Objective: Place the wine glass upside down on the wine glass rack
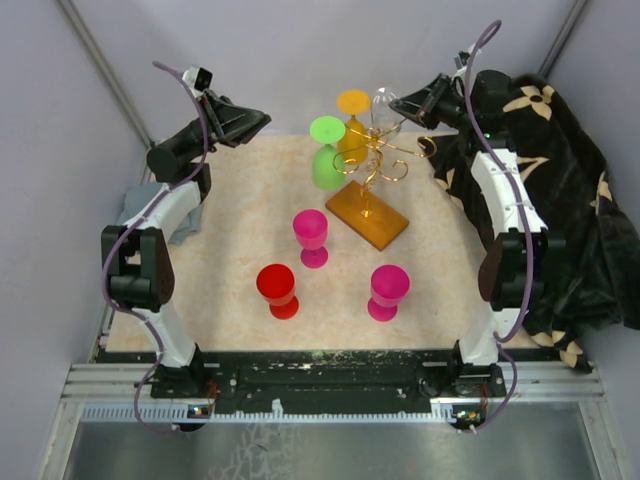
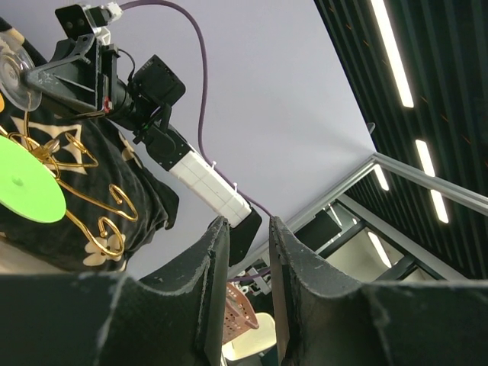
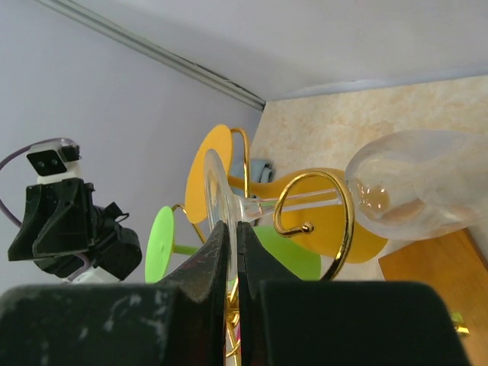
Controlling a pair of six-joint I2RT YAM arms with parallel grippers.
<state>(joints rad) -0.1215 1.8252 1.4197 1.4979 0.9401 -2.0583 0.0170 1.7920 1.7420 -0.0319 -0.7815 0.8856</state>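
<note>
A clear wine glass [image 1: 385, 103] hangs at the gold wire rack [image 1: 375, 160], which stands on an amber base [image 1: 367, 215] at the back middle. My right gripper [image 1: 402, 104] is shut on the glass's foot. In the right wrist view the fingers [image 3: 238, 229] pinch the foot's rim [image 3: 213, 187]. The stem runs inside a gold curl [image 3: 335, 198] and the bowl [image 3: 419, 183] lies beyond it. A green glass [image 1: 327, 150] and an orange glass [image 1: 352, 115] hang upside down on the rack. My left gripper [image 1: 262, 120] is nearly shut and empty, raised at the back left [image 2: 248, 225].
Two pink glasses [image 1: 311, 237] [image 1: 388, 291] and a red glass [image 1: 278, 290] stand upright on the mat in front of the rack. A dark patterned blanket [image 1: 560, 180] lies at the right. A grey cloth [image 1: 140, 205] lies by the left arm.
</note>
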